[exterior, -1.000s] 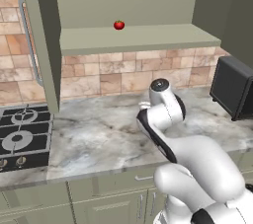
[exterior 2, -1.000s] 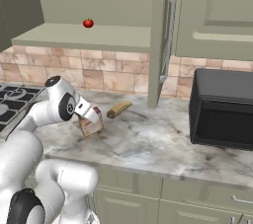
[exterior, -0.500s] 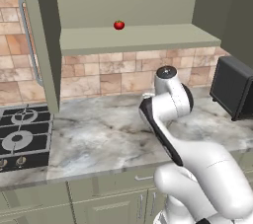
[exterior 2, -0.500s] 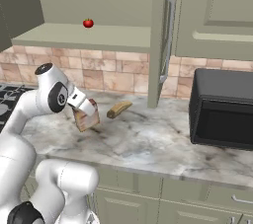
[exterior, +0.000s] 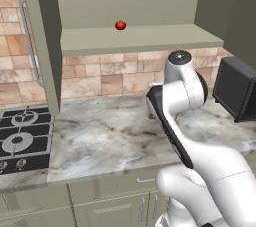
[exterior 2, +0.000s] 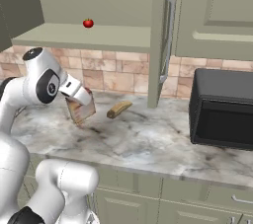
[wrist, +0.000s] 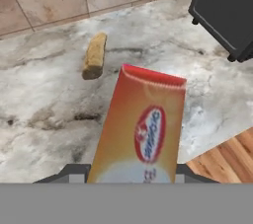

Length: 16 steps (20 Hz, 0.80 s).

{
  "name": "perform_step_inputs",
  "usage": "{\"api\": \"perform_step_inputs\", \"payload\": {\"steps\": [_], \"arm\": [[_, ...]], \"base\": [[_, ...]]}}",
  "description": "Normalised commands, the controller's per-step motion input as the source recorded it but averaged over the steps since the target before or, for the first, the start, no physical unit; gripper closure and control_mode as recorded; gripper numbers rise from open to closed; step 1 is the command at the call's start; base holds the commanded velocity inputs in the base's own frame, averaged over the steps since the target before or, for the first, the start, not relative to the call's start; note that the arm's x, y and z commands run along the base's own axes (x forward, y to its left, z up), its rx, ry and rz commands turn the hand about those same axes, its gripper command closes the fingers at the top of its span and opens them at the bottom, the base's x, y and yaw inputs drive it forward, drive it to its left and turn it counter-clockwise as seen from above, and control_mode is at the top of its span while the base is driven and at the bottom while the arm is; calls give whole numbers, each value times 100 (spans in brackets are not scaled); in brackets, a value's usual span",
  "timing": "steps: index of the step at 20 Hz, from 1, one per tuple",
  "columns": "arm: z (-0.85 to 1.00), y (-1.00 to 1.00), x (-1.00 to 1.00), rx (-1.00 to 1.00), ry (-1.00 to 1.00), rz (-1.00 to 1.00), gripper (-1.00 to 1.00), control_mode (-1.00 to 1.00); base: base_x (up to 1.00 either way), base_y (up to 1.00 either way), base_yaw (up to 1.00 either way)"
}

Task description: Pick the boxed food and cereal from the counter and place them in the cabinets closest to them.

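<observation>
Marble bench (exterior 2: 163, 144) runs under olive-green cabinets (exterior 2: 217, 16). One cabinet open, door (exterior 2: 160, 35) swung out edge-on with grey bar handle (exterior 2: 169, 35), plain green inner shelf (exterior: 140, 38). Small red tomato (exterior: 120, 25) sits on that shelf. Black microwave (exterior 2: 222, 109) on bench, right side. Gas stove (exterior: 20, 138) at bench's left end. Tan tile backsplash (exterior: 110, 76) behind. White arm (exterior: 180, 96) raised over bench middle. Gripper (exterior 2: 79, 100) clamped on orange-red box (wrist: 141, 134), box lifted off bench, tilted, hanging below shelf level and left of the open door in right base view. Hand view: box has a red-and-white oval logo, dark fingers just beside its lower edges. Small brown bread roll (exterior 2: 118, 109) lies on bench, near box, toward backsplash.
</observation>
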Motion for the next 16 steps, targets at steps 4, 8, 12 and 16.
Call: {"api": "perform_step_inputs", "payload": {"steps": [4,8,12,16], "arm": [[68,0,-23,0,-1,8,100,-100],[61,0,-21,0,0,8,100,-100],[45,0,-12,0,0,7,100,-100],[50,0,-3,0,0,4,100,-100]], "base": [[0,0,0],[0,0,0],[0,0,0],[0,0,0]]}}
